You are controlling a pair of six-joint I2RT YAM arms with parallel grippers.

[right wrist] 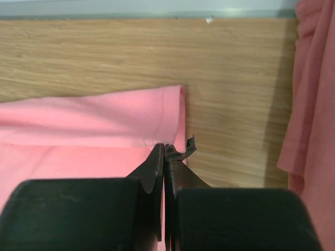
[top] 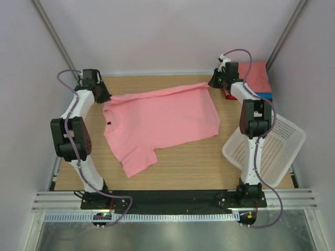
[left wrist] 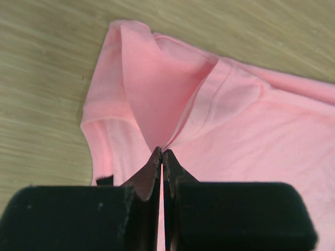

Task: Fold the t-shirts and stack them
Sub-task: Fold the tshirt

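Observation:
A salmon-pink t-shirt (top: 157,123) lies spread on the wooden table, neck to the left. My left gripper (top: 103,97) is shut on the shirt's far-left sleeve and shoulder; in the left wrist view the cloth (left wrist: 172,104) bunches into the closed jaws (left wrist: 162,151). My right gripper (top: 215,81) is shut on the far-right hem corner; the right wrist view shows the hem (right wrist: 131,117) pinched at the tips (right wrist: 164,146). A stack of folded t-shirts (top: 255,77), coral over blue and red, sits at the far right corner.
A white mesh basket (top: 269,149) lies tilted at the right, overhanging the table edge beside the right arm. Coral cloth of the stack (right wrist: 311,115) hangs at the right of the right wrist view. Bare wood (top: 193,167) lies in front of the shirt.

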